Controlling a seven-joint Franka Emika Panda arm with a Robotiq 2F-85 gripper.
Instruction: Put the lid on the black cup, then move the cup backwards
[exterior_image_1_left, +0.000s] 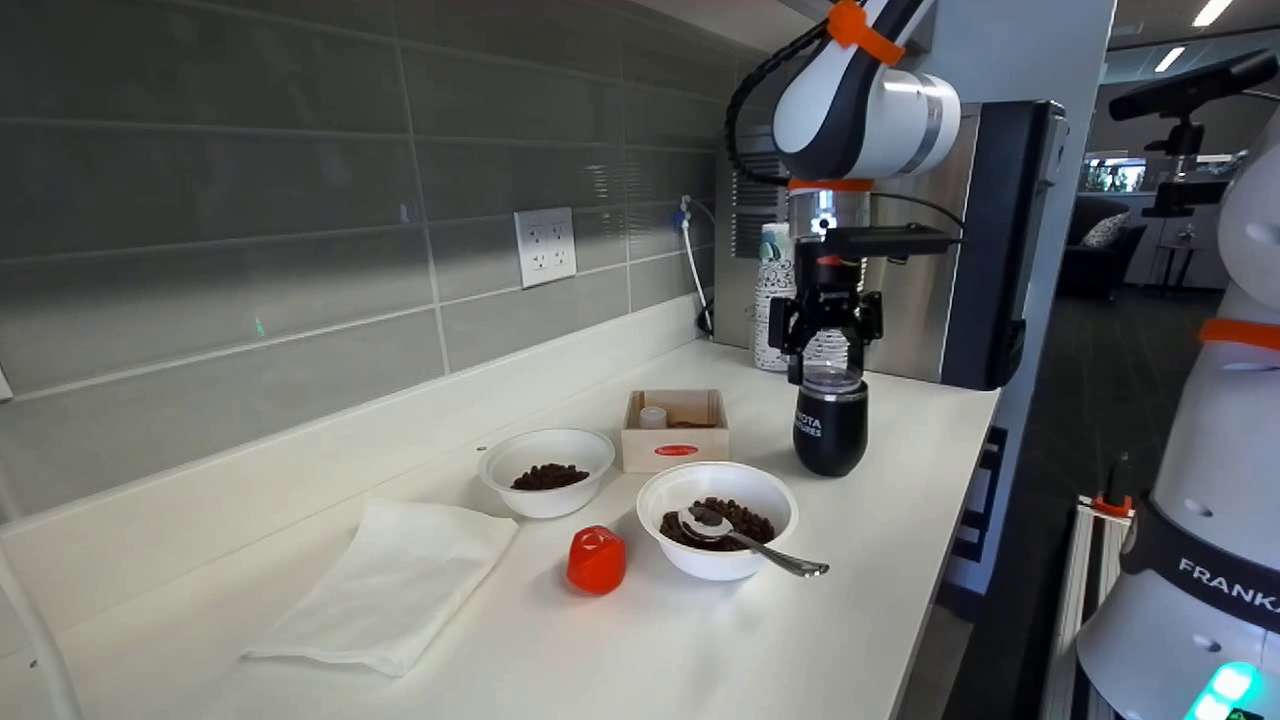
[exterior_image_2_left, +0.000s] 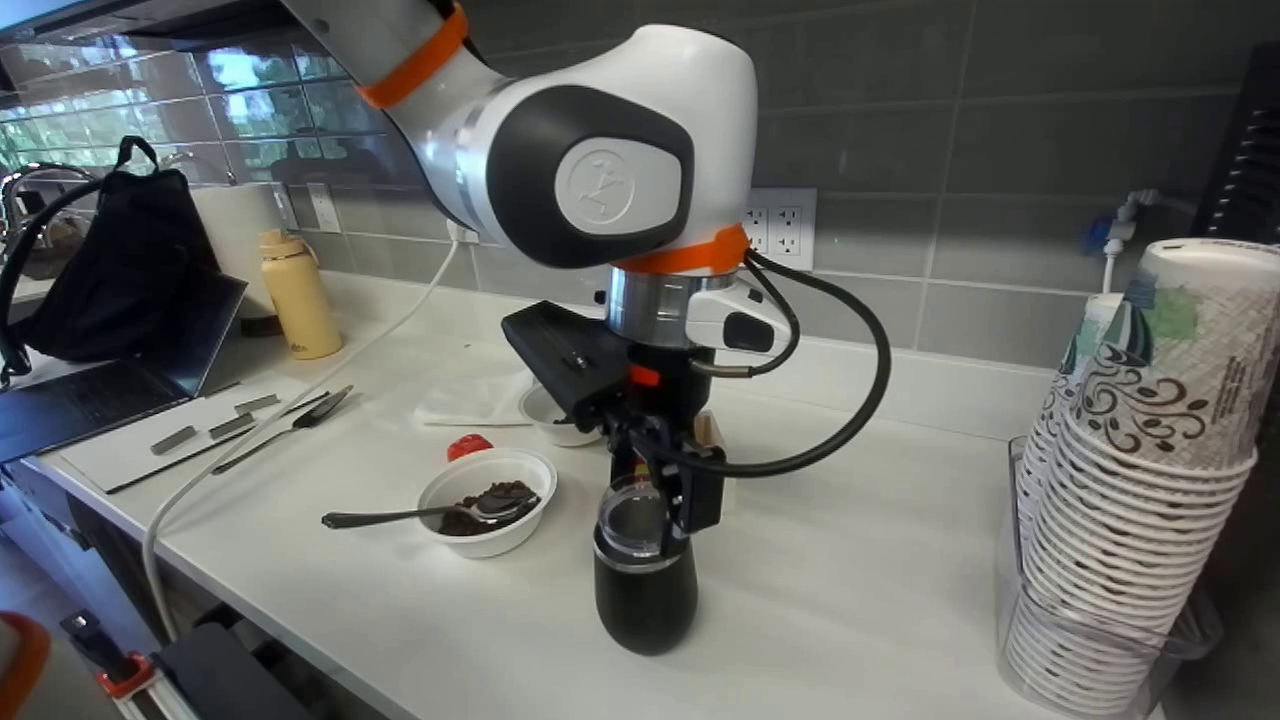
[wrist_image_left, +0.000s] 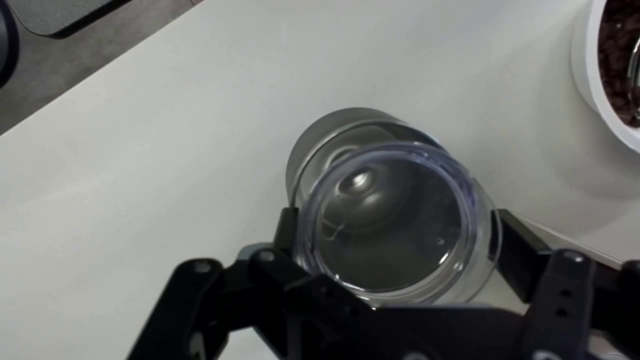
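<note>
The glossy black cup (exterior_image_1_left: 832, 437) stands upright on the white counter, and it also shows in an exterior view (exterior_image_2_left: 648, 605). My gripper (exterior_image_1_left: 826, 368) points straight down over it. Its fingers are on opposite sides of the clear lid (exterior_image_2_left: 632, 515) and touch it. In the wrist view the lid (wrist_image_left: 395, 230) sits between the fingertips (wrist_image_left: 396, 235) and covers much of the cup's mouth; the cup's far rim (wrist_image_left: 320, 132) shows beyond it. The lid is at or just above the cup's silver rim. I cannot tell whether it is seated.
A white bowl with dark beans and a spoon (exterior_image_1_left: 715, 565) stands near the cup. A second bowl (exterior_image_1_left: 535, 505), a wooden box (exterior_image_1_left: 676, 452), a small red object (exterior_image_1_left: 597, 562) and a white cloth (exterior_image_1_left: 400, 580) lie nearby. A stack of patterned cups (exterior_image_2_left: 1130, 500) stands on the cup's other side.
</note>
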